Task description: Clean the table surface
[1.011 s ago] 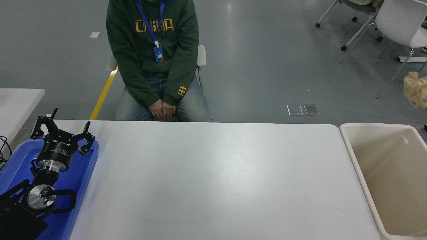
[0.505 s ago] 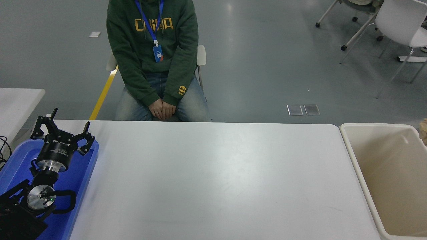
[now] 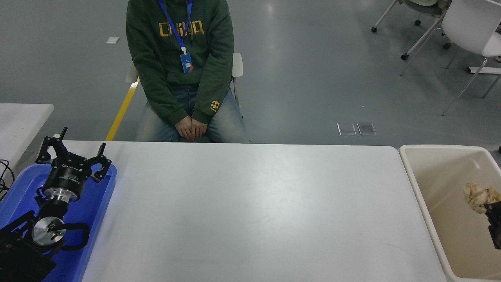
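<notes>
The table surface (image 3: 250, 211) is a wide white-grey top with nothing lying on its open part. My right gripper (image 3: 489, 205) comes in at the right edge, low over the beige bin (image 3: 415, 184). It is shut on a crumpled beige wad (image 3: 478, 195) and holds it inside the bin's opening. Most of the right arm is cut off by the picture's edge. My left gripper (image 3: 74, 145) is parked at the lower left over the blue tray (image 3: 96, 211), open and empty.
A person in a green hoodie (image 3: 181, 66) sits at the far side with hands (image 3: 191, 129) clasped off the table. A corner of a small white table (image 3: 21, 121) shows at the left. White chairs (image 3: 465, 27) stand at the far right.
The beige wad has moved down from high at the right edge into the bin's opening, and the right gripper has come into view with it. The left arm has not moved.
</notes>
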Available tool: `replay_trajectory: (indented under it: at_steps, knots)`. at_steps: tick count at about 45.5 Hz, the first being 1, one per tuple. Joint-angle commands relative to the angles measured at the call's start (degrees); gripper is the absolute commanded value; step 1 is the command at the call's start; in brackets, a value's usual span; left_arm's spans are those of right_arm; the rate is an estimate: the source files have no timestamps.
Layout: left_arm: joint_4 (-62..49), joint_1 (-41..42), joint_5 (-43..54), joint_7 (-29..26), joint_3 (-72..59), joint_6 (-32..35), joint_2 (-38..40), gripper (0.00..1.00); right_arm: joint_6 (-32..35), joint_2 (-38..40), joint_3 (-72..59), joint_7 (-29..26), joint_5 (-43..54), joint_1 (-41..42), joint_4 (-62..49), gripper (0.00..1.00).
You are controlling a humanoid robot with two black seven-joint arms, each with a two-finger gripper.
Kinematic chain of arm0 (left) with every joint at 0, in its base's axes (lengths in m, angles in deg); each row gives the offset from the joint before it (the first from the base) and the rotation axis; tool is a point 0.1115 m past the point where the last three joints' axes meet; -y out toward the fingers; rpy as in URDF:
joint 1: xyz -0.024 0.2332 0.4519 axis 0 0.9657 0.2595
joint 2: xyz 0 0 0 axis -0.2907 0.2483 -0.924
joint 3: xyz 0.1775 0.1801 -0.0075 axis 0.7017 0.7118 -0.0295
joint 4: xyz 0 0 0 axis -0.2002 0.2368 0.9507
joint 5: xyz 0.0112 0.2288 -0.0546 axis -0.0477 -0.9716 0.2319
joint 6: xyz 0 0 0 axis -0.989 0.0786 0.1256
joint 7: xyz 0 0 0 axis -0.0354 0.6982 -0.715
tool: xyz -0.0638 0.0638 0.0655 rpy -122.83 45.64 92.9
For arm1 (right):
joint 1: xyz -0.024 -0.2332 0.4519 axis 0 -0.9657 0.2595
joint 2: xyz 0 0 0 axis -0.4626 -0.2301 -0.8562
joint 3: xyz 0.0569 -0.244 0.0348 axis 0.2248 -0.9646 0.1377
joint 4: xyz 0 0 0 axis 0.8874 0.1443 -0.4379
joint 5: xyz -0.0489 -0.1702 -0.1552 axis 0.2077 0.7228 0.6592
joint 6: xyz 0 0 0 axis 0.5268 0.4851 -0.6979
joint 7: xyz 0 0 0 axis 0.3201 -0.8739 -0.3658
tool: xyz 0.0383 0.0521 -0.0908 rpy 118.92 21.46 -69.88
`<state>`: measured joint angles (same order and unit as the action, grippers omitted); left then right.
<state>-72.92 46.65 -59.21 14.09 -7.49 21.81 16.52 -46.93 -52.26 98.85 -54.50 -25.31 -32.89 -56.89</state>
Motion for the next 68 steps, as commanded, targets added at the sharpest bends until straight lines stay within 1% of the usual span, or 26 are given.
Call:
replay_trajectory:
  at_steps: [1, 13, 14, 15, 16, 17, 24, 60, 65, 68]
  knots:
    - [0.0, 0.0, 0.0, 0.0, 0.0, 0.0, 0.0, 1.0, -4.9, -2.9, -2.2, -3.0, 0.4, 1.4, -1.4, 0.0]
    - [0.0, 0.0, 0.0, 0.0, 0.0, 0.0, 0.0, 1.0, -6.9, -3.2, -2.0, -3.7, 0.3, 1.6, -1.4, 0.0]
    - [0.0, 0.0, 0.0, 0.0, 0.0, 0.0, 0.0, 1.0, -6.9, -3.2, -1.5, -3.9, -0.2, 1.7, -1.5, 0.05]
    - [0.0, 0.0, 0.0, 0.0, 0.0, 0.0, 0.0, 1.0, -7.0, -3.2, -1.0, -4.1, -0.5, 1.7, -1.6, 0.28]
    - [0.0, 0.0, 0.0, 0.0, 0.0, 0.0, -0.1, 1.0, -7.1, -3.2, -0.9, -4.3, -0.5, 1.7, -1.6, 0.67]
    - [0.0, 0.0, 0.0, 0.0, 0.0, 0.0, 0.0, 1.0, -7.3, -3.2, -0.8, -4.5, -0.5, 1.7, -1.7, 1.0]
    - [0.0, 0.0, 0.0, 0.0, 0.0, 0.0, 0.0, 1.0, -8.8, -3.2, -0.8, -5.0, -0.5, 1.7, -1.6, 1.0]
    - [0.1, 0.0, 0.0, 0.0, 0.1, 0.1, 0.0, 1.0, -8.4, -2.9, -0.6, -5.1, -0.7, 2.1, -1.5, 1.0]
    - [0.1, 0.0, 0.0, 0.0, 0.1, 0.1, 0.0, 1.0, -7.9, -2.8, -0.6, -5.1, -4.1, 3.3, -1.4, 1.0]
    - [0.1, 0.0, 0.0, 0.0, 0.1, 0.1, 0.0, 1.0, -6.9, -2.4, 0.0, -5.1, -6.3, 4.1, 0.8, 1.0]
